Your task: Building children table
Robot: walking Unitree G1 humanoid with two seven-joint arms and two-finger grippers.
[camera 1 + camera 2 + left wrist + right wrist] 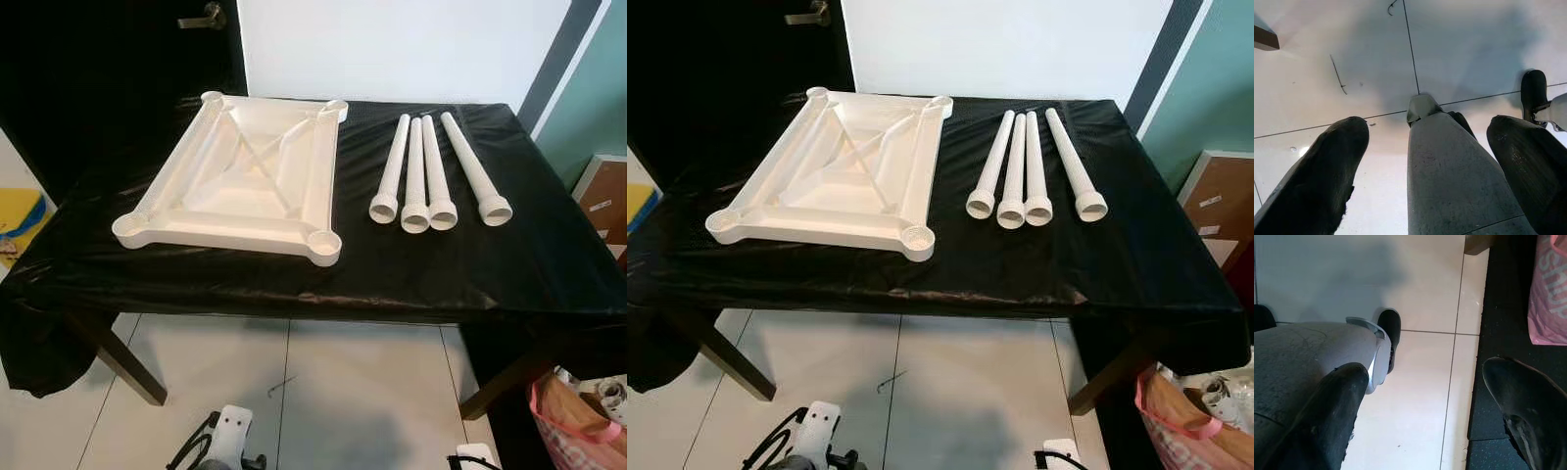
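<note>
Both arms hang idle at the robot's sides, each with its jaws spread and holding nothing: the left gripper [1425,161] points down at the tiled floor [1464,44] past the robot's own leg, and the right gripper [1435,411] does the same, with a pink bag [1550,289] off to one side of it. From there the task's things all lie up and ahead at 12 o'clock, on the table [529,255] under its black cover. Four white legs [431,176] lie side by side at about 1 o'clock, their long axes running near-to-far and fanning slightly apart toward the near edge, open sockets facing the robot; three of them touch or nearly touch, and the fourth sits a little apart on the right. At about 11 o'clock lies the white tabletop [240,181], turned underside up (ribs and a cross brace showing), with a round socket at each corner and none of them filled yet. By my reckoning the right arm is the nearer one to the legs and the left to the tabletop, so assembly has not begun and the first reach would be forward and up to a leg's near end.
</note>
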